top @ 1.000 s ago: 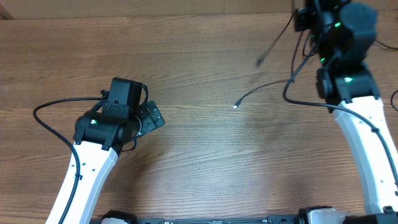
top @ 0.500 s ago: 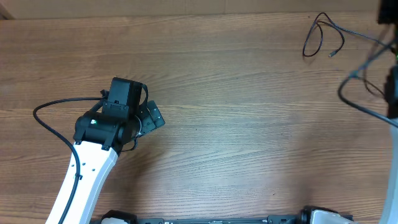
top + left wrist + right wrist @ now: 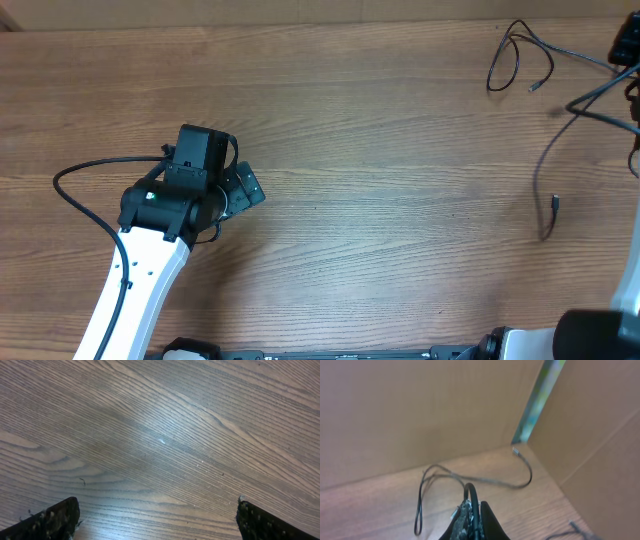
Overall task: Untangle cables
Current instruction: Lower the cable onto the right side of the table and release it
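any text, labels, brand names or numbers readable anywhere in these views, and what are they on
None can be read in any view.
The wooden table, the cables, the left gripper and the right gripper show no words, labels, brands, numbers or signs.

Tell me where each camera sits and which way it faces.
Overhead: above the table, looking straight down; left arm shows, right arm barely.
Left wrist: close over bare wood; left fingers open at bottom corners.
Right wrist: facing the far right corner; right fingers shut on a cable.
Shared: overhead and right wrist show the looped cable.
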Robot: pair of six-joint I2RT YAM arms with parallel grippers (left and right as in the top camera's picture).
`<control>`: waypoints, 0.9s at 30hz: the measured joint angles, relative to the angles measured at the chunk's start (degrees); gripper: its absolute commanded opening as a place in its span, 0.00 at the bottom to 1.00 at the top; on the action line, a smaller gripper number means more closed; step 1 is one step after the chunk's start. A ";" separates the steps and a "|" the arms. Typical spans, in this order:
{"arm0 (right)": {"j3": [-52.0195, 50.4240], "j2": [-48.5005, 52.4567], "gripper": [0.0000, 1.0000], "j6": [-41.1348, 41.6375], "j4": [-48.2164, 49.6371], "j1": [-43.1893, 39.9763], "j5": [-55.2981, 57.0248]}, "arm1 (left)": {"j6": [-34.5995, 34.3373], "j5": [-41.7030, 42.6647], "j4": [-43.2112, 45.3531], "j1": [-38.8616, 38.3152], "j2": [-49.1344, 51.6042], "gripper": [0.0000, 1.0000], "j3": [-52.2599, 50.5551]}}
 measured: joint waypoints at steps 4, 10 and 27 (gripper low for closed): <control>0.00 3.34 0.04 3.10 -0.98 -0.33 2.05 | 0.00 0.00 0.02 0.00 0.00 0.99 0.00; 0.00 5.46 0.04 12.74 -3.28 -0.96 12.07 | 0.00 0.00 0.00 0.00 0.00 1.00 0.00; -1.33 9.29 0.04 47.84 -30.42 -1.07 18.69 | 0.00 0.00 0.02 0.00 0.00 1.00 0.00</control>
